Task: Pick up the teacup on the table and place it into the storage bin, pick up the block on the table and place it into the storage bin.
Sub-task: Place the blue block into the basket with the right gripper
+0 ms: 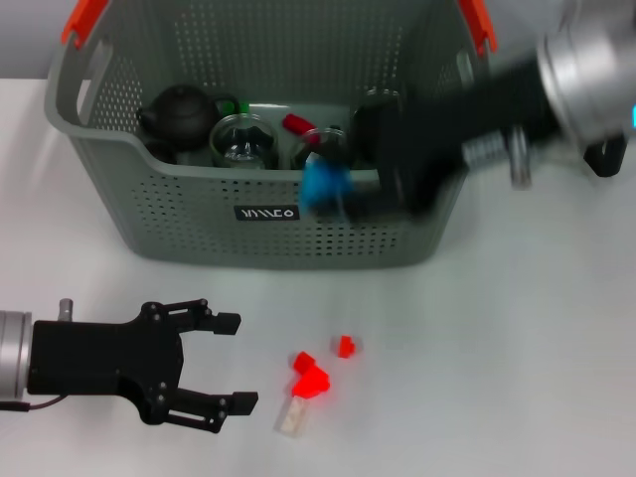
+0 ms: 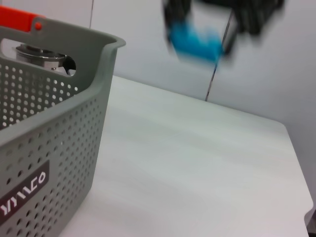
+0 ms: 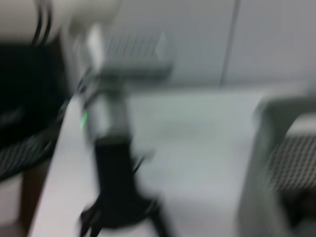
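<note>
1. Blue is what catches the eye from the head view: the right gripper point(image 1: 343, 194), reaching in from the right at the storage bin's point(image 1: 199, 214) front rim, is closed on a blue block point(image 1: 323, 186), though it is blurred. Just behind that gripper, inside the bin, sit a dark teapot point(image 1: 179, 116), a glass teacup point(image 1: 243, 139) and a small red piece point(image 1: 295, 123). A black label point(image 1: 266, 213) sits on the bin's front wall, to the left of the gripper and lower.

2. Same view, lower down: the left gripper point(image 1: 234, 363) rests over the white tabletop point(image 1: 517, 348) with its fingers spread wide and nothing between them. Just off its fingertips, to the right, lie a few small red pieces point(image 1: 310, 378) and a pale block point(image 1: 294, 417). The bin stands just beyond it.

3. From the left wrist view, the bin's perforated wall point(image 2: 54, 148) with its orange handle end point(image 2: 17, 19) fills one side. Farther off, the right gripper point(image 2: 217, 29) hangs blurred above the tabletop point(image 2: 197, 168), the blue block point(image 2: 195, 42) in its grip.

4. The right wrist view is badly smeared. The left gripper point(image 3: 123, 217) and its arm show as a dark shape over the tabletop point(image 3: 197, 143), with the bin's edge point(image 3: 276, 163) at one side; I cannot make out more.
</note>
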